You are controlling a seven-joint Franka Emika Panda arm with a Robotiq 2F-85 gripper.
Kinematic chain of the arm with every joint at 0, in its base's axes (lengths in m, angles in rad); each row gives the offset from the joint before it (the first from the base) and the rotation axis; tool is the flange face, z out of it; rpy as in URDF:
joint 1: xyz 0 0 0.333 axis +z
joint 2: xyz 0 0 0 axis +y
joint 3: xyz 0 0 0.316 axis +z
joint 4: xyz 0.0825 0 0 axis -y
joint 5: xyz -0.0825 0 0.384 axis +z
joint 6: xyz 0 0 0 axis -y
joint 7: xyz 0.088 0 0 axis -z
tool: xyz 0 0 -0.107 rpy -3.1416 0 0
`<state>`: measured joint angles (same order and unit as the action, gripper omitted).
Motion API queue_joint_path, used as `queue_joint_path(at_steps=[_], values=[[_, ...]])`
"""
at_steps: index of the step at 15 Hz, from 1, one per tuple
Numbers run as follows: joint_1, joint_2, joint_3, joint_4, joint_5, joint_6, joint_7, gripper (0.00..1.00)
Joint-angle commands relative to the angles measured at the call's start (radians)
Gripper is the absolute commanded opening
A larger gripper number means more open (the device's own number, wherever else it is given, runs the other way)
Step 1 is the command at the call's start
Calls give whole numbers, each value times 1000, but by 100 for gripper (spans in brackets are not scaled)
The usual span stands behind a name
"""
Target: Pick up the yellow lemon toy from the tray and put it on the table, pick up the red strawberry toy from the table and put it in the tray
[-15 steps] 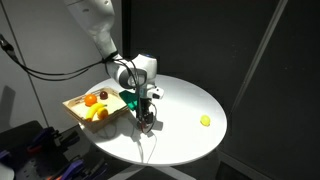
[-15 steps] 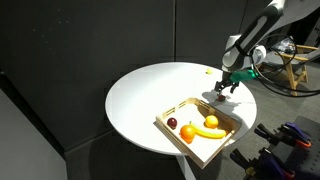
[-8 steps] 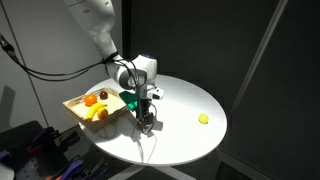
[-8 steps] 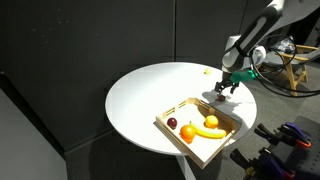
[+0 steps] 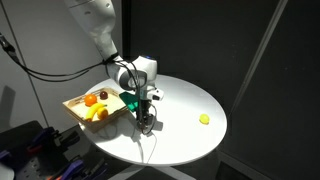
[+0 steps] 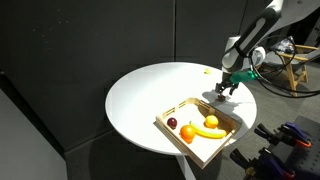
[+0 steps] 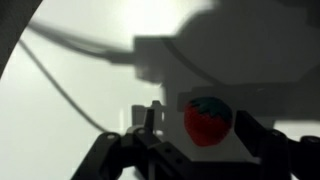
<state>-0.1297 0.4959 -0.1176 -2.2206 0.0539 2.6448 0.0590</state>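
Observation:
The red strawberry toy lies on the white table between my fingers in the wrist view. My gripper is open and low over it, with one finger apart from it and the other close beside it. In both exterior views the gripper stands just beside the light-wood tray. The yellow lemon toy lies on the table far from the tray, and it also shows as a small dot past the gripper. The strawberry is hidden by the gripper in exterior view 1.
The tray holds a dark maroon fruit, an orange ball and a larger deep-yellow fruit. A cable hangs from the arm near the gripper. The table edge is close to the tray in an exterior view.

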Motion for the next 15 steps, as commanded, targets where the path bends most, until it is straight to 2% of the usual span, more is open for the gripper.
queue_joint_path(at_steps=[1, 5, 15], values=[[-11, 2, 7, 11, 5, 3, -19, 52], [-10, -17, 9, 2, 2, -11, -28, 21], [-3, -136, 22, -39, -14, -144, -91, 19]])
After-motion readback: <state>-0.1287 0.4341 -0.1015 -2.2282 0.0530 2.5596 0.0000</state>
